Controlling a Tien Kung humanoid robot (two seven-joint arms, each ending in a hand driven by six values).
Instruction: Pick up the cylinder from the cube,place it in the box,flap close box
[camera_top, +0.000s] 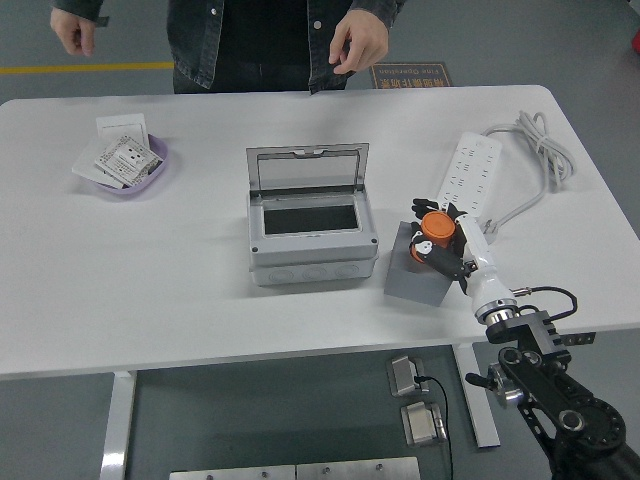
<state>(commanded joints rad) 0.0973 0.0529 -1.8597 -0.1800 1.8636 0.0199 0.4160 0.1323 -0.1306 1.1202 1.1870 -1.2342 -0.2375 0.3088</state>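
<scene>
Atop the grey cube (418, 275), the orange cylinder (434, 227) is clasped by the right hand (450, 243). Bare table (150, 270) is seen left of the open-lidded box (311, 228).

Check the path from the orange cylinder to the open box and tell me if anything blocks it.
Nothing visible blocks it. The right hand is closed on the orange cylinder atop the grey cube. The box sits just left of the cube with its lid raised, and only bare table shows in the narrow gap between them.
</scene>
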